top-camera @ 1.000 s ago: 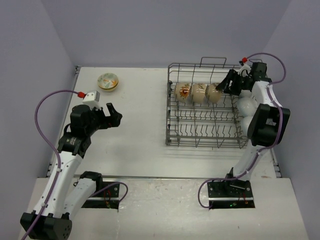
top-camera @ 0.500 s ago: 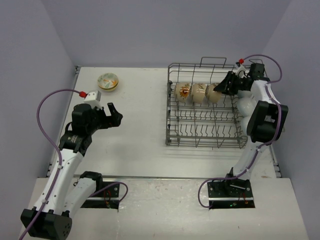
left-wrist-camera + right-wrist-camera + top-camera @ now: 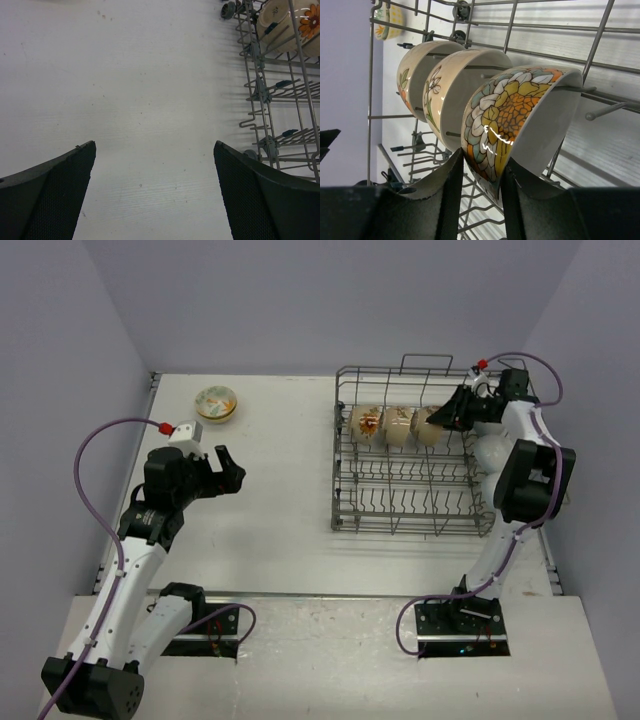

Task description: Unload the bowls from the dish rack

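Observation:
The grey wire dish rack [image 3: 400, 502] stands on the right of the table. Three cream bowls stand on edge in its back row; the rightmost one [image 3: 430, 426] has a floral outside [image 3: 510, 110]. My right gripper [image 3: 443, 418] reaches into the rack, and its fingers [image 3: 445, 195] are either side of that bowl's rim, closing on it. Two more bowls [image 3: 452, 82] [image 3: 412, 70] stand just behind it. A white bowl [image 3: 492, 452] lies at the rack's right end, partly hidden by the arm. My left gripper [image 3: 228, 468] hovers open over bare table [image 3: 154, 146].
One patterned bowl [image 3: 216, 403] sits on the table at the far left back. The rack's left edge [image 3: 260, 90] and a cream bowl with an orange flower [image 3: 295, 25] show in the left wrist view. Rack wires [image 3: 600, 30] surround the right gripper.
The right gripper has moved slightly further toward the rightmost cream bowl and narrowed its fingers around the rim. The left arm has stayed put.

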Tool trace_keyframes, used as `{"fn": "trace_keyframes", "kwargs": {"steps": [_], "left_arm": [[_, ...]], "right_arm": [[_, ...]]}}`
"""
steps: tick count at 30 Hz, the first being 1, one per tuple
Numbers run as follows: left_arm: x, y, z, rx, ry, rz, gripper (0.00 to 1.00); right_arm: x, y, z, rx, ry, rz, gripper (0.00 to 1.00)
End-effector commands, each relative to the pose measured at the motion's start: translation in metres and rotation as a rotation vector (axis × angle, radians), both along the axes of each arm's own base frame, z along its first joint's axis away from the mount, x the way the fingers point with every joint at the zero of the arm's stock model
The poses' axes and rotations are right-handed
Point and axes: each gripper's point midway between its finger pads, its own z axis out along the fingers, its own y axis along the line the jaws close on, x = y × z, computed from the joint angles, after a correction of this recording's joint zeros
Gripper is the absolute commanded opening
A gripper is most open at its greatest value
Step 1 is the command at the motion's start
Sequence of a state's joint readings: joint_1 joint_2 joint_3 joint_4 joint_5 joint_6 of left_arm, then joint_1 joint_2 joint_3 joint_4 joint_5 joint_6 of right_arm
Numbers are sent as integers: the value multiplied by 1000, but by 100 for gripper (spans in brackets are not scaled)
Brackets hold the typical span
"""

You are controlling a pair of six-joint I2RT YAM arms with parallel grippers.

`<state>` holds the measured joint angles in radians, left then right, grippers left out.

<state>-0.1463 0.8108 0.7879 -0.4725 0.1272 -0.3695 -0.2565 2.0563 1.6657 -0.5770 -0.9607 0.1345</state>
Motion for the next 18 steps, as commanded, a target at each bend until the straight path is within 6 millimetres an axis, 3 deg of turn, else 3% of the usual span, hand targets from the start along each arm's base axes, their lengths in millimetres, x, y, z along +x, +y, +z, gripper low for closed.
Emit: {"fn": "trace_keyframes", "kwargs": {"steps": [1, 11, 18], "left_arm": [[5, -2, 10, 19, -51, -28, 100], [5, -2, 10, 19, -51, -28, 100], [5, -2, 10, 19, -52, -24, 100]], "right_arm": [[5, -4, 31, 50, -88, 14, 32], [6, -2, 37, 118, -108, 46, 20], [4, -1, 37, 170, -108, 77, 0]]}}
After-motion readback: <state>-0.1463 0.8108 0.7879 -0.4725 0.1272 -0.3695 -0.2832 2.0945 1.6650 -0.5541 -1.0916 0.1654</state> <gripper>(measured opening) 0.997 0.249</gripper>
